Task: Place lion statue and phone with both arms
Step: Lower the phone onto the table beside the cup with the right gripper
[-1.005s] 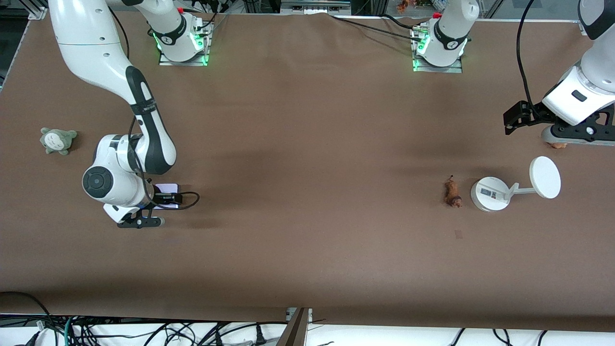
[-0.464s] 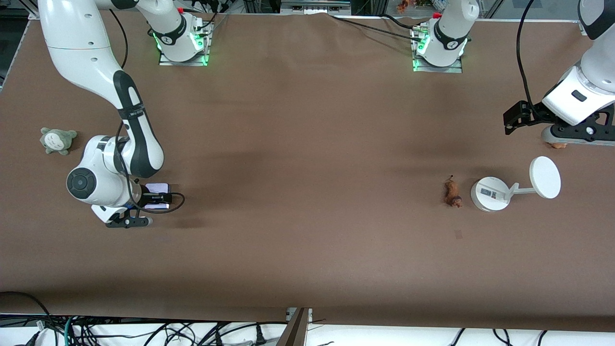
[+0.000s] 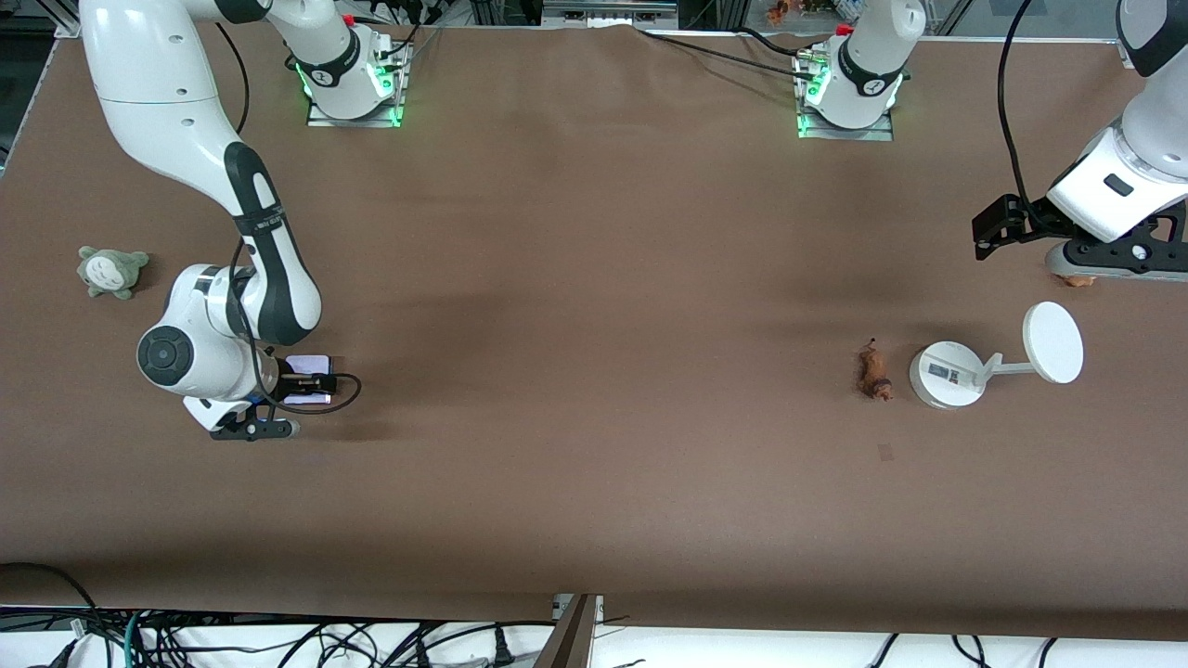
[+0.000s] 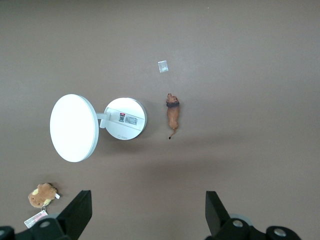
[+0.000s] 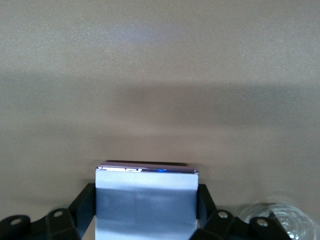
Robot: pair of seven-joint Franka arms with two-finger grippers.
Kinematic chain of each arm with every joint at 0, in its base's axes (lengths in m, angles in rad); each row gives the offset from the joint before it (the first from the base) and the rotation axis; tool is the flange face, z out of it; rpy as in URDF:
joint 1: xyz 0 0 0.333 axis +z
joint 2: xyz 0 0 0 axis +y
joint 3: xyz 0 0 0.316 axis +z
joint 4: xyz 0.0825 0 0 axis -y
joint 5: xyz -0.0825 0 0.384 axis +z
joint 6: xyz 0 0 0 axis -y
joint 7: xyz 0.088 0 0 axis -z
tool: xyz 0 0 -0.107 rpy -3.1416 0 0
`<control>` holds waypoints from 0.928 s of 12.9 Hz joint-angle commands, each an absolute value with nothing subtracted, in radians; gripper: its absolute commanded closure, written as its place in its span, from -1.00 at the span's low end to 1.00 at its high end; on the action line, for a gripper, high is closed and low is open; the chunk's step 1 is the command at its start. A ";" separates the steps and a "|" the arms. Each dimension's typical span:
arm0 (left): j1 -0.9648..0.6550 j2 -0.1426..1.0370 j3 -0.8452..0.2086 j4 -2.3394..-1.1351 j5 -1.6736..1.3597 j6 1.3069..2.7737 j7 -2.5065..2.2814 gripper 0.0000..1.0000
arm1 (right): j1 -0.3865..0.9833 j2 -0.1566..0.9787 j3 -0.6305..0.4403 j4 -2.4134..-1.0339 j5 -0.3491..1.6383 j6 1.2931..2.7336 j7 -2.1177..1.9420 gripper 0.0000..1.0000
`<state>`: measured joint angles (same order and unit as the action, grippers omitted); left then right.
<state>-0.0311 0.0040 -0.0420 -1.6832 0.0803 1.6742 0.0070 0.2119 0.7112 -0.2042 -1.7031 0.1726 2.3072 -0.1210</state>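
Observation:
The phone (image 3: 308, 392), pale lavender with a purple edge, sits between the fingers of my right gripper (image 3: 295, 394), low over the table toward the right arm's end. In the right wrist view the phone (image 5: 146, 200) fills the gap of the gripper (image 5: 146, 212), with a finger against each side. The lion statue (image 3: 873, 371), small and orange-brown, lies on the table toward the left arm's end, beside the white stand. It also shows in the left wrist view (image 4: 173, 112). My left gripper (image 3: 1109, 252) is open and empty (image 4: 147, 217), high over the table's end.
A white round-based stand (image 3: 947, 373) with a disc (image 3: 1052, 341) lies beside the lion. A tan plush with a card tag (image 4: 42, 195) lies under the left hand. A grey-green plush (image 3: 111, 271) lies at the right arm's end. A small tape square (image 3: 885, 452) is nearer the camera than the lion.
My right gripper has carried the phone a short way toward the right arm's end of the table. The left arm has not moved.

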 commanded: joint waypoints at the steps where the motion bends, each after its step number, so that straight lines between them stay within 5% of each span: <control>1: -0.034 -0.006 -0.043 -1.674 0.064 1.655 0.017 -1.00 | 0.212 0.693 -0.195 -1.709 0.193 2.312 -0.137 -0.79; 6: -0.032 -0.006 -0.041 -1.674 0.064 1.655 0.017 -1.00 | 0.224 0.622 -0.193 -1.663 0.193 2.193 -0.133 -0.98; 12: -0.034 -0.006 -0.041 -1.674 0.064 1.655 0.017 -1.00 | 0.222 0.549 -0.207 -1.315 0.164 1.633 -0.083 -0.98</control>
